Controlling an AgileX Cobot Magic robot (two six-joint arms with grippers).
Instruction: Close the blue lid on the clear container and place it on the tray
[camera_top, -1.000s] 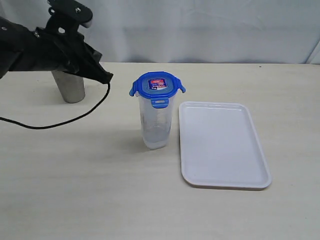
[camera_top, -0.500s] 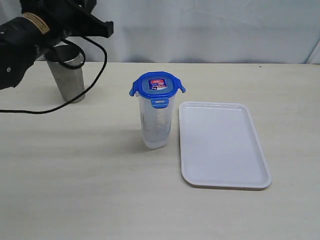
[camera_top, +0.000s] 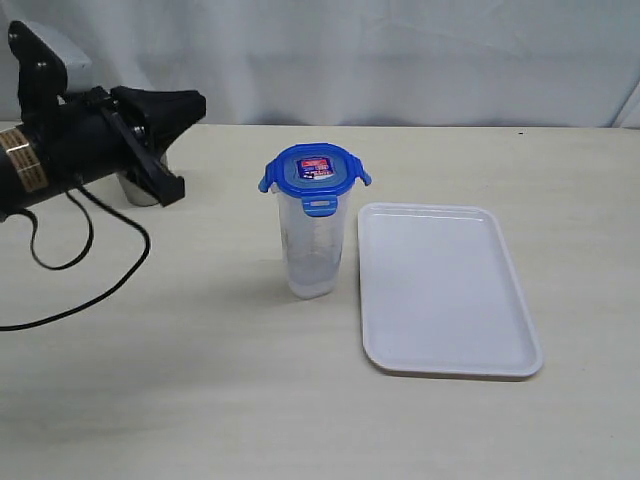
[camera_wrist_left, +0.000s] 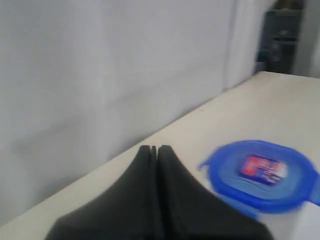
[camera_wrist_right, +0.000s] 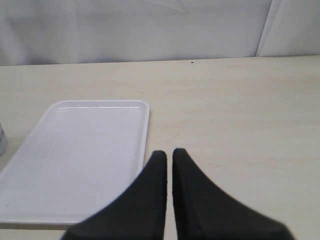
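Sitting on the container (camera_top: 310, 255) near the middle of the surface (camera_top: 150, 400), the lid (camera_top: 316, 170) looks seated. Its side flaps flare outward, though, so I judge it not snapped down all round. The tray (camera_top: 445, 290) lies just beside the container at its 3 o'clock, apart from it and bare.

The left hand (camera_top: 192, 103) hangs at the container's 10 o'clock, well apart, with its fingers pressed together and holding nothing. The right hand (camera_wrist_right: 169, 152) does not show in the exterior view. Its own camera shows it closed and empty above the surface near the tray.

The container is tall, narrow and light, which is the main hazard. A sideways push on a flap could tip it or slide it, perhaps into the tray's rim. Pressing off-centre could cock the lid. If it is lifted by a half-latched lid, the body could drop away. Both hands would need to open before any grip.
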